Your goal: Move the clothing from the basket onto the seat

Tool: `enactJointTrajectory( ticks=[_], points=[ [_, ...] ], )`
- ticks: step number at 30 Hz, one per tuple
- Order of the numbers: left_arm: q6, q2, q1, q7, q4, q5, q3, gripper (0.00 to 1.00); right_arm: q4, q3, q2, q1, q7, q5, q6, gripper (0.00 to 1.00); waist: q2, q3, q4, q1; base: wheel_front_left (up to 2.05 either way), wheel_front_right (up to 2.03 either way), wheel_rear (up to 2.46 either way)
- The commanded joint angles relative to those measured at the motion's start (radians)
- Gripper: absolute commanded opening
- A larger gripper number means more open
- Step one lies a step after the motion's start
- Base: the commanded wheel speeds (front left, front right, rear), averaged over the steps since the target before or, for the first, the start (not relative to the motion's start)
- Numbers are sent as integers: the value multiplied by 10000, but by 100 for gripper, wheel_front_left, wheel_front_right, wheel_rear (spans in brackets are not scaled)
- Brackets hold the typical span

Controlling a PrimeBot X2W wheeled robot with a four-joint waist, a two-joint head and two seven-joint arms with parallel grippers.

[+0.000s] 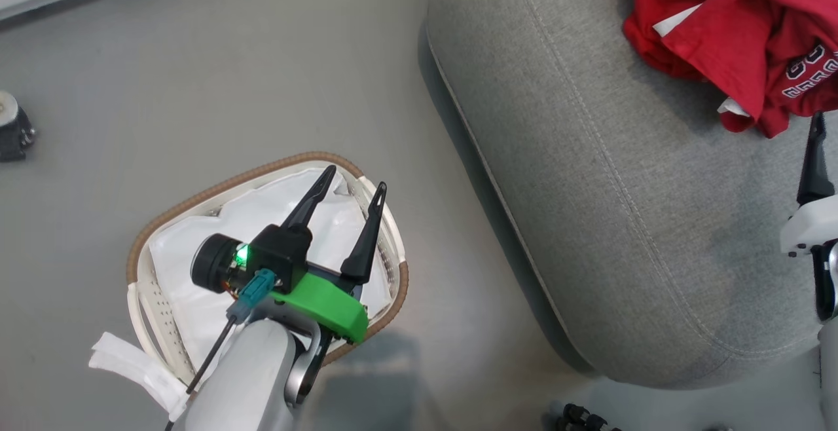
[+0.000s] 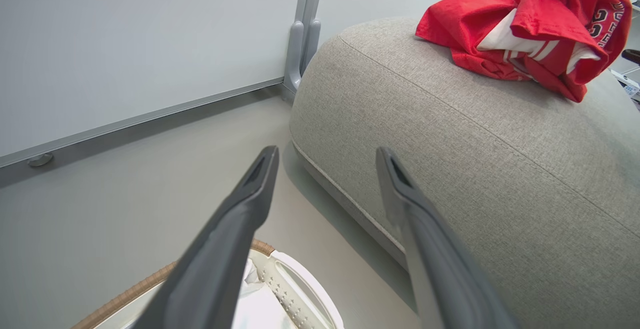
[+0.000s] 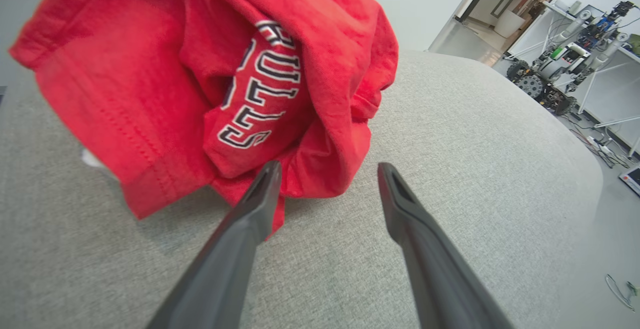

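Note:
Red clothing (image 1: 727, 25) with white panels and lettering lies crumpled on the grey seat (image 1: 589, 175), at the upper right of the head view. In the right wrist view my right gripper (image 3: 327, 179) stands open just in front of the clothing (image 3: 210, 79), its left finger at the cloth's lower edge and nothing between the fingers. One dark finger of it (image 1: 815, 162) shows at the head view's right edge. My left gripper (image 1: 357, 182) hangs open above the cream basket (image 1: 229, 185), where just the white liner (image 1: 196, 254) shows. The clothing (image 2: 525, 29) and seat (image 2: 475, 144) also appear in the left wrist view, beyond my open left gripper (image 2: 327, 156).
Grey floor (image 1: 229, 77) surrounds the basket and the seat's rounded corner. A white wall panel with a metal base rail (image 2: 150, 114) runs behind. A small dark wheeled object (image 1: 13, 126) sits at the far left. Other robots and tables (image 3: 565, 69) stand beyond the seat.

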Motion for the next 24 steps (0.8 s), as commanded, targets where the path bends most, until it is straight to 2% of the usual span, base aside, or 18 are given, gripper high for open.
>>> enactJointTrajectory(
  ticks=[1,7,14,24],
  points=[
    [-39,-38,248,8,17,5,145,100,-160,172,6,279,-20,165,-14,100,-1,-754,-65,-1,0,0,0],
    [143,-202,793,8,59,444,830,100,-1098,984,272,787,-19,813,-14,100,-1,-1427,391,-1,0,0,0],
    [493,-430,1328,9,-49,775,1874,100,-1889,1989,957,1021,-20,1765,-14,100,-1,-2044,1317,-1,0,0,0],
    [885,-530,1979,9,34,1141,3369,100,-1843,3328,1468,1243,-20,1932,-14,100,-1,-2628,2571,-1,0,0,0]
  ],
)
